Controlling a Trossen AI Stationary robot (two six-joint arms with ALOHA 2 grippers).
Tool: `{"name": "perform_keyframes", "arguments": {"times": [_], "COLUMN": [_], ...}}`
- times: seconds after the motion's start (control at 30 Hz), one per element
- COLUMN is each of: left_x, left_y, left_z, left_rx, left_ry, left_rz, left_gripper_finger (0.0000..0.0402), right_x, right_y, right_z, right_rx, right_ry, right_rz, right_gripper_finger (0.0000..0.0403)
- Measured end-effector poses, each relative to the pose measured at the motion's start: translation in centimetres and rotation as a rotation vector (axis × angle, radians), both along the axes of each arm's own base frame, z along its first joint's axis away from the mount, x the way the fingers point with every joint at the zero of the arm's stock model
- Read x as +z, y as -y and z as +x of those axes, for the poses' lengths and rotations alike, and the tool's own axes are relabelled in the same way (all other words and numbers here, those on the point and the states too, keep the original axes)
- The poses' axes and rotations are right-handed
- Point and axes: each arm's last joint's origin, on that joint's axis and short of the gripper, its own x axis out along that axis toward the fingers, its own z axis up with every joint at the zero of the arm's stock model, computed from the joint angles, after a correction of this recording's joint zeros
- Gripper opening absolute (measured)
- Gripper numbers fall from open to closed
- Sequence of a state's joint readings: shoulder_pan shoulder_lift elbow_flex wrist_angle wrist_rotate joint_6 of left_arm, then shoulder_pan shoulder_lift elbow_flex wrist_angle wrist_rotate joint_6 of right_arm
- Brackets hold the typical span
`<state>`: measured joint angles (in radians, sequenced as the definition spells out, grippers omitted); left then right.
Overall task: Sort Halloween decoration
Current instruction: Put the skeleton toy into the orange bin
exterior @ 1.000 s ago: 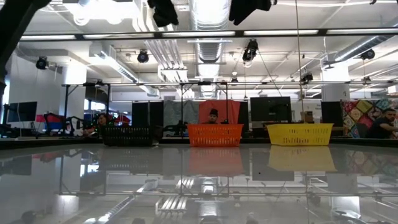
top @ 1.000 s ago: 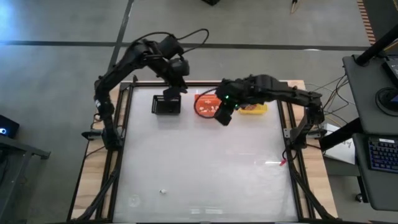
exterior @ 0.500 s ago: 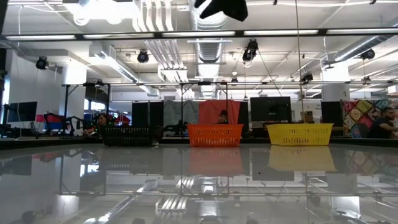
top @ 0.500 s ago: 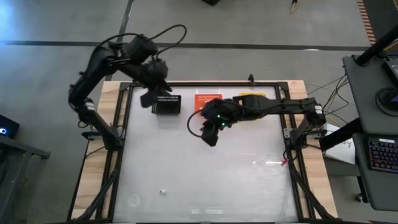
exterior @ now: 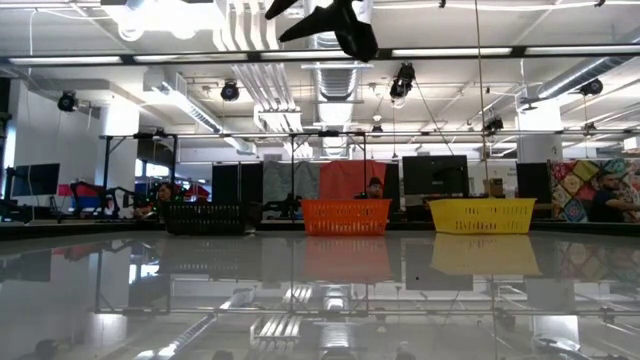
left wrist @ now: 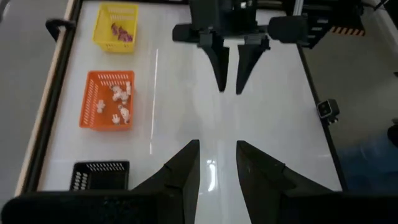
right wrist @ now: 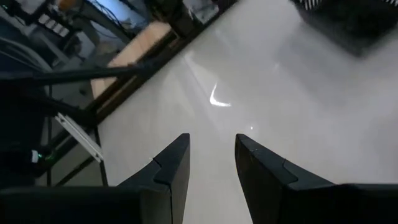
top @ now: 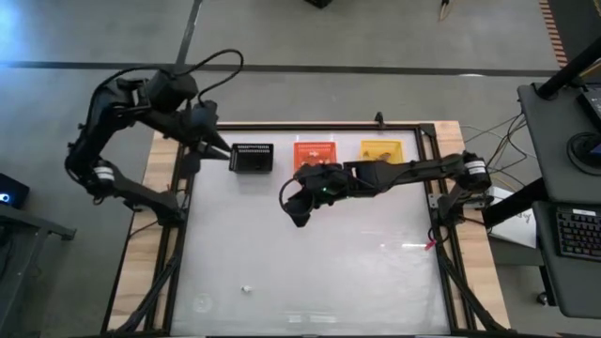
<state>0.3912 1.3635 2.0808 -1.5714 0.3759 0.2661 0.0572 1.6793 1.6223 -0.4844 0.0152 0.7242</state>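
Three baskets stand in a row along the table's far edge: black [top: 252, 157], orange [top: 315, 150] and yellow [top: 380, 148]. The orange basket [left wrist: 107, 99] holds white Halloween decoration bits [left wrist: 119, 102]; the yellow one [left wrist: 116, 28] holds purple pieces [left wrist: 121, 31]. One small white bit [top: 246, 289] lies on the table near its front left. My left gripper [left wrist: 217, 155] hangs open and empty, high beside the black basket's left side [top: 218, 148]. My right gripper [right wrist: 211, 146] is open and empty above the table's middle [top: 293, 208], in front of the orange basket.
A wooden-edged frame [top: 183, 197] runs around the glossy white tabletop [top: 319, 263]. A small red thing [top: 427, 245] lies at the table's right edge. People [exterior: 372, 188] sit in the room behind the baskets. Bare tabletop stretches from the baskets to the near edge.
My left gripper has drawn back from above the black basket toward the table's far left corner, rising a little. My right gripper has left the orange basket, swung toward the table's middle and left, come down and rolled. Both have stayed open.
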Motion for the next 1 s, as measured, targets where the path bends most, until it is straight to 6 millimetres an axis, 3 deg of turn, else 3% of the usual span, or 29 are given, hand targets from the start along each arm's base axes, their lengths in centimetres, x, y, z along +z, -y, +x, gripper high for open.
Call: {"name": "perform_keyframes", "arguments": {"times": [0.23, 0.43, 0.7, 1.0], "left_x": [-3.0, -6.6, -12.9, -20.2], "left_y": [0.9, 2.3, 5.0, 8.7], "left_z": [-1.2, -0.7, 0.2, 1.3], "left_rx": [0.007, -0.027, -0.114, -0.163], "left_ry": [-0.078, -0.057, -0.167, -0.232], "left_rz": [-0.059, -0.101, -0.179, -0.182], "left_gripper_finger": [0.0087, 0.0087, 0.0087, 0.0087], "right_x": [-1.5, -1.8, -2.0, -2.0], "right_y": [-1.1, -1.7, -1.9, -4.2], "right_z": [0.1, 0.4, 0.4, 0.1], "right_rx": [-0.023, -0.020, -0.059, -0.049], "right_ry": [-0.053, -0.057, -0.070, -0.080], "right_rz": [0.054, 0.061, 0.114, 0.172], "right_gripper_finger": [0.0118, 0.0118, 0.0118, 0.0118]}}
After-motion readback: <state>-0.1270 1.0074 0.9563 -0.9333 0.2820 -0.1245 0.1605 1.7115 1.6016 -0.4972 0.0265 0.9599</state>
